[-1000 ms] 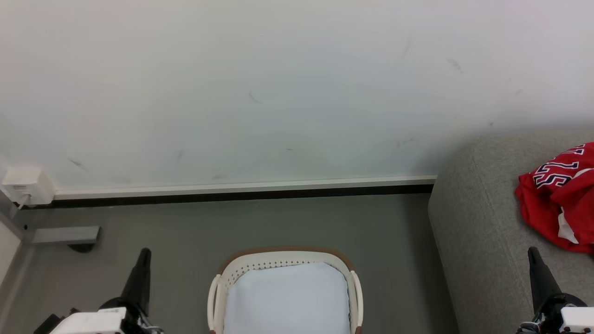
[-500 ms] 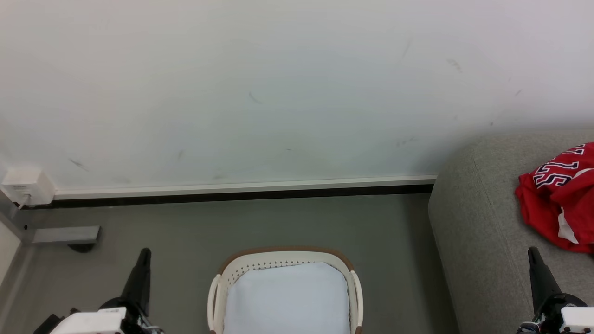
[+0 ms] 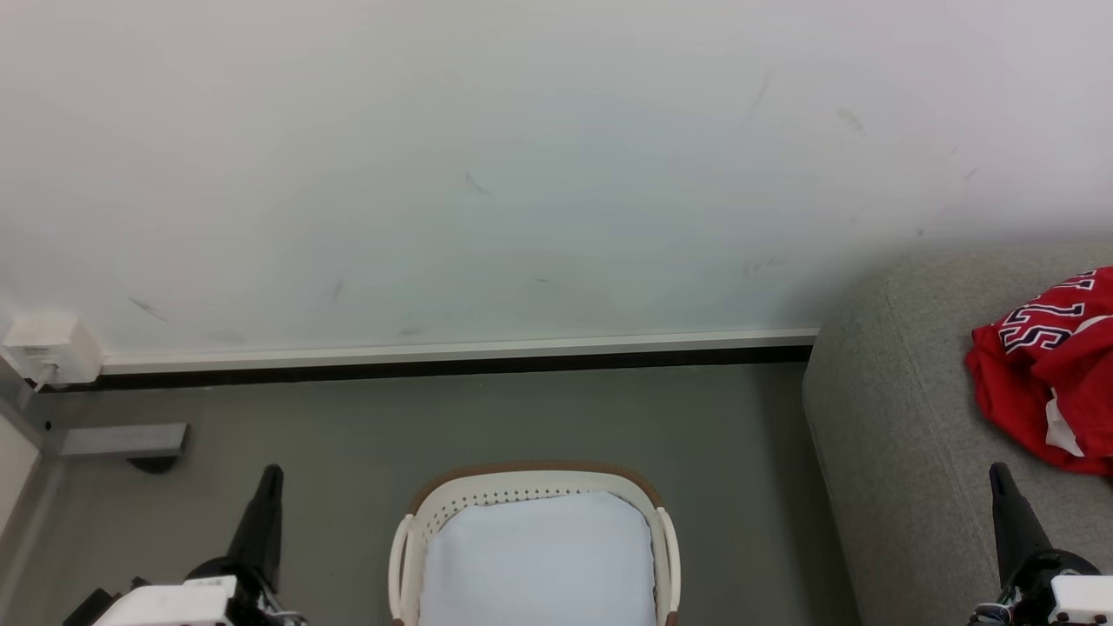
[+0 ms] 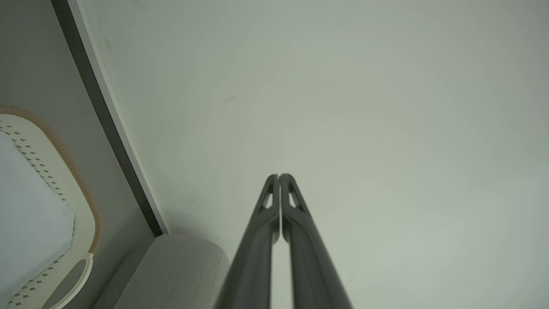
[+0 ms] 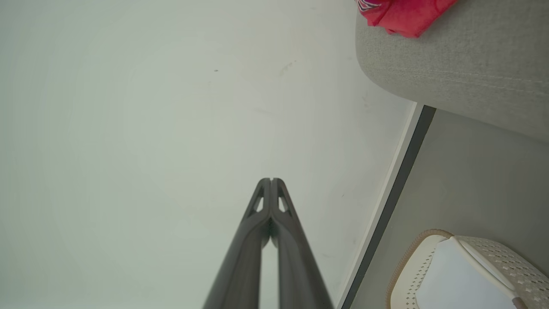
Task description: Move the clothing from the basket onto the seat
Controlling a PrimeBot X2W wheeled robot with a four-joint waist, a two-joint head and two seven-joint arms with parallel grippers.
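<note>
clothing [image 3: 1048, 382], one heap, on seat [image 3: 896, 452]; one basket [image 3: 530, 483]; left gripper [image 3: 271, 474], right gripper [image 3: 998, 471] closed, empty.

The left gripper [image 3: 270, 476] is empty, its two dark fingers [image 4: 257, 240] pressed tip to tip and pointing up and forward, with a white wrist casing [image 3: 165, 604] just behind it. The right gripper [image 3: 1000, 474] mirrors it: fingers closed together, nothing between them, its own casing behind.

Nothing changed, no shift seen, no movement anywhere
</note>
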